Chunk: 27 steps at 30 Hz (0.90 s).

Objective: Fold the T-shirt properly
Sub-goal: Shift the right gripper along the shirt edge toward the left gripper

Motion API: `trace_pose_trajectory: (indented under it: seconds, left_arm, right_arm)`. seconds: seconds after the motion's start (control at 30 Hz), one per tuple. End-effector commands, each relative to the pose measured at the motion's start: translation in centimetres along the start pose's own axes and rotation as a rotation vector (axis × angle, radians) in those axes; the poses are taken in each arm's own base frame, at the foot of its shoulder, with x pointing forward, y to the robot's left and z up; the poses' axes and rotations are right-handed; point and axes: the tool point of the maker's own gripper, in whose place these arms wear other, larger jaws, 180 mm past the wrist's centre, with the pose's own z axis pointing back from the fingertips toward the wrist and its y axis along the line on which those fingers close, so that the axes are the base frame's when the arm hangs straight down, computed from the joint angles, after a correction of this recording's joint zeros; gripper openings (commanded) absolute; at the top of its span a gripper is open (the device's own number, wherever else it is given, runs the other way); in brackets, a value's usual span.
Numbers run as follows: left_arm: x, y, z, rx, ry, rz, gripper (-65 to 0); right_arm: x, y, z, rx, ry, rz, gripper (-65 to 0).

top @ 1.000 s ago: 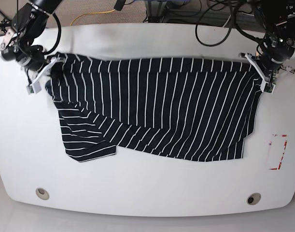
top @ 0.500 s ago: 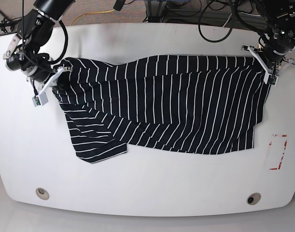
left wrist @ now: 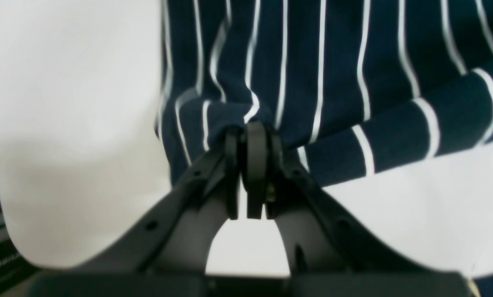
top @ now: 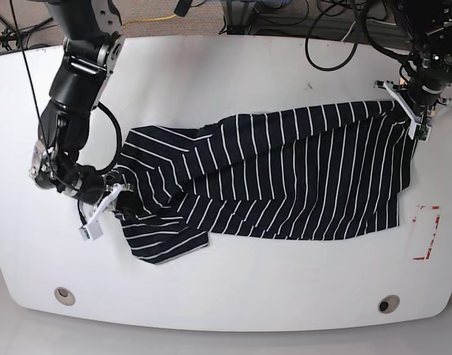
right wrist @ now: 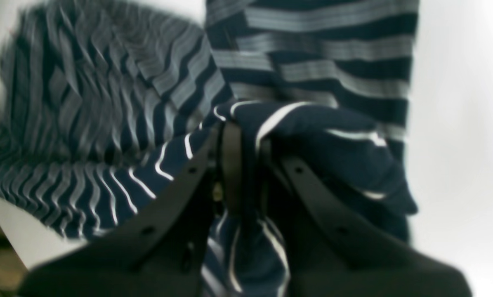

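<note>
T-shirt (top: 285, 177) lies spread across the centre of the white table (top: 233, 296), dark navy with thin white stripes, rumpled and bunched toward the left of the frame, flatter toward the right. Its upper right corner is pinched in the left gripper (top: 416, 124), jaws closed tight on a fold of cloth (wrist view (left wrist: 250, 136) shows the fabric gathered between the tips). Right gripper (top: 111, 201) at the lower left edge of the shirt, jaws likewise clamped on a bunched wad of cloth (right wrist: 246, 123). Red-and-white marking (top: 425, 233) near the table's right edge, apart from the shirt
</note>
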Motion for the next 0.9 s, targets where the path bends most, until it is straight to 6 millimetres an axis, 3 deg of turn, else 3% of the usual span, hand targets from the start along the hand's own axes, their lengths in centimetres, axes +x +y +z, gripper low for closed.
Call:
trace_pose_trajectory:
  seconds: [0.0,0.07,0.2,0.3,0.4,0.63,0.87]
  left_arm:
    - [1.6,0.8,0.3,0.024,-0.048,-0.008,-65.0]
    - [2.3,1.0,0.3,0.030,-0.065,-0.008,-65.0]
    - [3.7,1.6,0.3,0.044,-0.094,-0.015,-65.0]
    - [4.8,1.9,0.2,0.052,-0.121,-0.010,-65.0]
    - [5.2,2.1,0.2,0.056,-0.129,-0.008,-65.0]
    - [5.8,1.6,-0.2,0.039,-0.137,-0.012,-65.0]
    - [5.8,1.5,-0.3,0.037,-0.139,-0.011,-65.0]
  right_arm:
    - [3.3,-0.2,-0.2,0.022,-0.070,0.015,-63.1]
    - [4.0,0.1,-1.3,0.044,-0.075,0.010,-57.2]
    - [4.6,-0.2,-2.1,0.056,-0.069,0.000,-37.4]
    - [4.5,0.0,-1.5,0.047,-0.071,0.026,-23.1]
    - [3.0,-0.7,0.3,0.006,-0.060,0.050,-15.5]
    - [-2.7,-1.8,3.5,-0.071,-0.007,0.037,-15.5]
    - [-8.1,-1.3,4.0,-0.076,0.065,-0.007,-15.5]
